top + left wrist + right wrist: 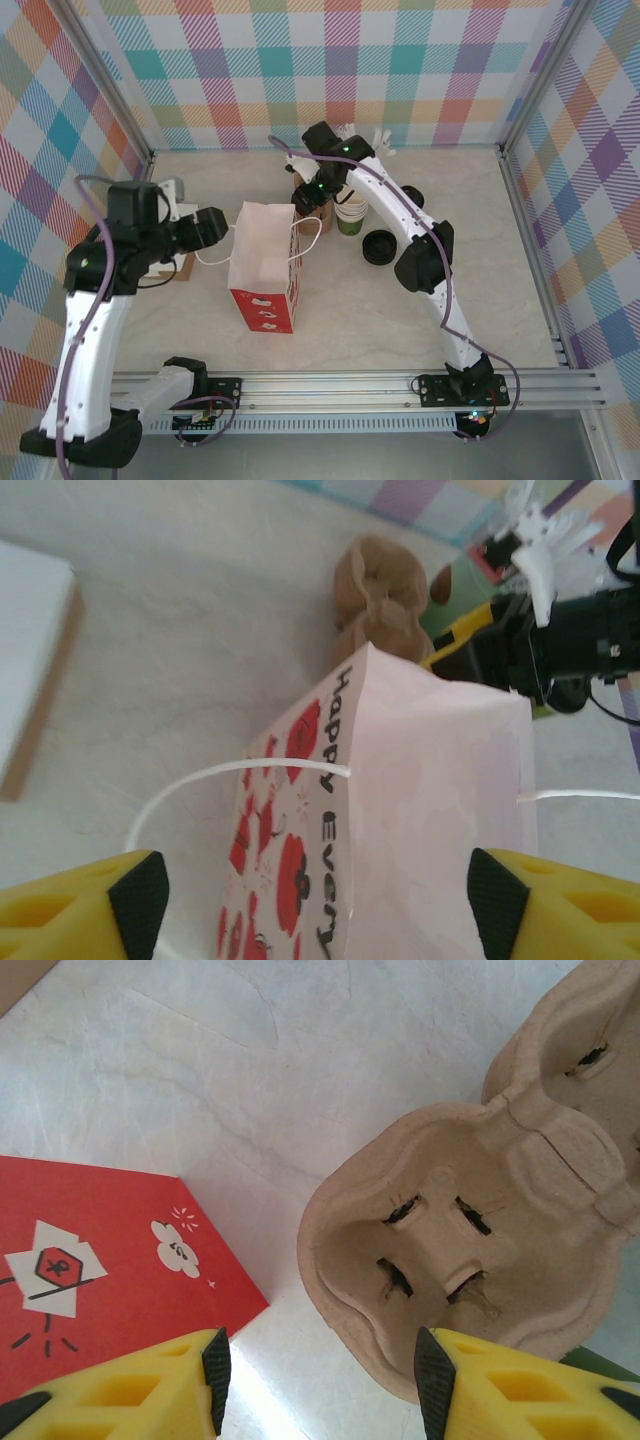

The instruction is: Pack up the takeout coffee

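Plaid walls (400, 70) enclose a pale marbled table (500, 300). I read 1 paper bag (262, 262) standing upright near the table centre, with pale broad faces, red printing and a white cord handle (214, 256) looping toward the left arm.

Left end effector (213, 228): positioned just beside the bag's left side. On the left wrist camera its 2 yellow fingers (140, 895) are spread wide, with the bag's top edge between them and nothing pinched.

Right end effector (310, 188): positioned over a brown moulded cup carrier (312, 212) just behind the bag. On the right wrist camera its fingers (215, 1365) stand apart above 1 carrier pocket, gripping nothing.

A stack of green cups (350, 215) stands just right of the carrier.

Loose cup lids: I see them round and black from above, on the table right of the stack, apart from both end effectors. I see no cup body beneath the lids from this angle.
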You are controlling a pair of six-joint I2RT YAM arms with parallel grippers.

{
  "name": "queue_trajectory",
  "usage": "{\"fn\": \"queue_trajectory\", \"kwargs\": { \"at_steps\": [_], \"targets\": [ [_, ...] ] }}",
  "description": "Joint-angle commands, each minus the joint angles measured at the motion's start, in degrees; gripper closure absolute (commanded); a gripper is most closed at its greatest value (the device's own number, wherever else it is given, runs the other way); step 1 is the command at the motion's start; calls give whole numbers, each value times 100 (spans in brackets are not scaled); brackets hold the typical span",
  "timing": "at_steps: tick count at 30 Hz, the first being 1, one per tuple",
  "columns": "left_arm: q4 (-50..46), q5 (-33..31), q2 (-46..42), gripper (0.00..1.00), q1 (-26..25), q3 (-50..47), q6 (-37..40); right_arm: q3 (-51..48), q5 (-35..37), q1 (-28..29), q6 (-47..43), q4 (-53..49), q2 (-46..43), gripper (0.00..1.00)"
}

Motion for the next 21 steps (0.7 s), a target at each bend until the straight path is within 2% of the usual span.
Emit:
{"fn": "queue_trajectory", "kwargs": {
  "at_steps": [1, 10, 21],
  "targets": [
    [239, 760, 302, 25, -39, -273, -69, 147, 90, 21, 139, 41, 104, 45],
    [178, 1016, 664, 36, -47, -599, 120, 152, 100, 46, 246, 109, 245, 44],
    [-90, 515, 696, 70, -48, -592, 422, 146, 133, 142, 268, 185, 344, 43]
  ]
}}
